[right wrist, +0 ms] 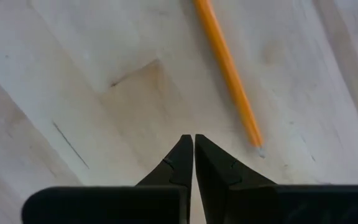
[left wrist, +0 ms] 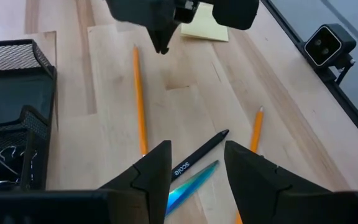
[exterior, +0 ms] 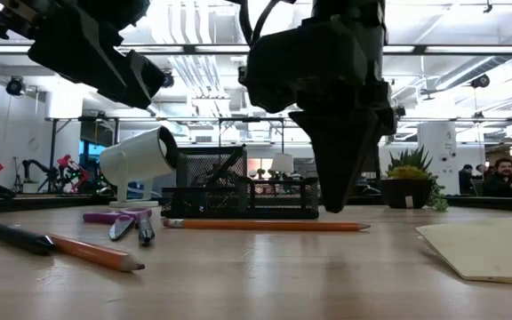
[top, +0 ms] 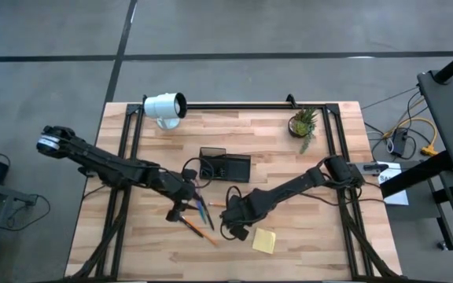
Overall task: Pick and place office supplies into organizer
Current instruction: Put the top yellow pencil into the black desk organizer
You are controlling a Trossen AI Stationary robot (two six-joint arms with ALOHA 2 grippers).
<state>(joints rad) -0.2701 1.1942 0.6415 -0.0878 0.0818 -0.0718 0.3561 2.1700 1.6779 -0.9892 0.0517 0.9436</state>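
Pale wood planks make up the worktop (top: 305,244), seen from above with the black mesh organizer (top: 225,167) near its middle. The left hand (top: 185,203) hangs over a cluster of pens and pencils (top: 201,214) just in front of the organizer. The right hand (top: 236,228) sits close beside them, next to the yellow sticky-note pad (top: 263,240). A white lamp (top: 165,107) and a small potted plant (top: 303,123) stand along the far edge.

From worktop height, the right hand (exterior: 336,203) points straight down, its tip just above the wood in front of the organizer (exterior: 238,191). A long orange pencil (exterior: 265,226) lies before the organizer, purple-handled scissors (exterior: 118,219) lie to its side, and another pencil (exterior: 92,252) and a dark pen (exterior: 14,236) lie nearer. The pad (exterior: 492,247) lies flat at the side.

In the left wrist view, the left hand (left wrist: 197,165) has its 2 fingers (left wrist: 157,167) apart, holding nothing, above a black pen (left wrist: 201,151) and the blue blades of the scissors, with 2 orange pencils (left wrist: 139,99) flanking them.

In the right wrist view, the right hand (right wrist: 194,149) has its fingers (right wrist: 180,163) pressed together, empty, just beside the end of an orange pencil (right wrist: 229,70).
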